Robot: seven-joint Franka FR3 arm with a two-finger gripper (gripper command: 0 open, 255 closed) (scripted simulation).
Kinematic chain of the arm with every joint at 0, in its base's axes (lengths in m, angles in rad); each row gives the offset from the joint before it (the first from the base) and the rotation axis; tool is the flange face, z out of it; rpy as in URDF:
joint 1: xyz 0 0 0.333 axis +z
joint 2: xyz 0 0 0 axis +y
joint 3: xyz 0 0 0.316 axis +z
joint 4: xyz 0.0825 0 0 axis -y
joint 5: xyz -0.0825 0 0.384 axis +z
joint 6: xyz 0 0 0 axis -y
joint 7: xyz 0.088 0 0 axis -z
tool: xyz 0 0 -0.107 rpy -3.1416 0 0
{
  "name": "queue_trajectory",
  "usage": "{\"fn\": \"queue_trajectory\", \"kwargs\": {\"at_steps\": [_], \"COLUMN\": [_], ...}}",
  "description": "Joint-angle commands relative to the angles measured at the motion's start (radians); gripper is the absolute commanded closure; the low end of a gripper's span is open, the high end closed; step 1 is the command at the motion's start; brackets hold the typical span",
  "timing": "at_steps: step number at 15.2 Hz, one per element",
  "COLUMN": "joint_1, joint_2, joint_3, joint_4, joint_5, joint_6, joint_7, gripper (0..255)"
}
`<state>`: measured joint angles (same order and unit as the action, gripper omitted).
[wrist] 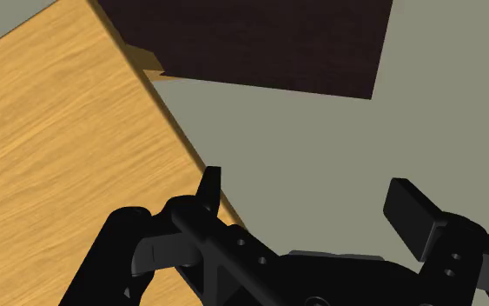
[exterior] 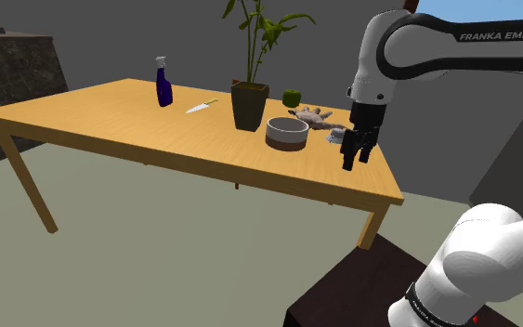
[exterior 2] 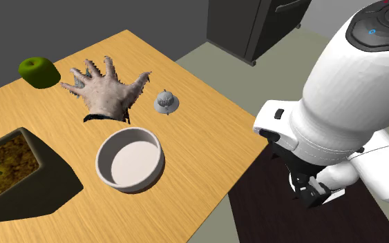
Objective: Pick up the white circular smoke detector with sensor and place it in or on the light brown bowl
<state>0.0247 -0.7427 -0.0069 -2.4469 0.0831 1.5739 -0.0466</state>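
On the wooden table [exterior 2: 206, 131], the grey domed smoke detector [exterior 2: 166, 102] lies just beside the pale hand model [exterior 2: 106, 90], near the round grey-white bowl [exterior 2: 103, 150].

In the shoulder view, the smoke detector [exterior: 333, 137] is partly covered by the gripper [exterior: 354, 158], and the potted plant [exterior: 253, 56] is cut off by the top edge. In the second exterior view, its dark pot [exterior 2: 51, 183] is cropped at the left edge.

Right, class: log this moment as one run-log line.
gripper: open, empty, above table edge | smoke detector: on table, beside fake hand, untouched | bowl: empty
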Motion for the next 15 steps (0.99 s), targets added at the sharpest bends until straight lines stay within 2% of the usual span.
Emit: {"fn": "queue_trajectory", "kwargs": {"at_steps": [1, 8, 15], "joint_1": [0.0, -0.042, -0.066], "joint_2": [0.0, 0.152, 0.343], "joint_3": [0.0, -0.121, -0.232], "joint_4": [0.0, 0.076, 0.21], "joint_5": [0.0, -0.101, -0.147], "joint_6": [0.0, 0.099, 0.188], "joint_7": [0.0, -0.177, -0.348], "gripper": [0, 0, 0]}}
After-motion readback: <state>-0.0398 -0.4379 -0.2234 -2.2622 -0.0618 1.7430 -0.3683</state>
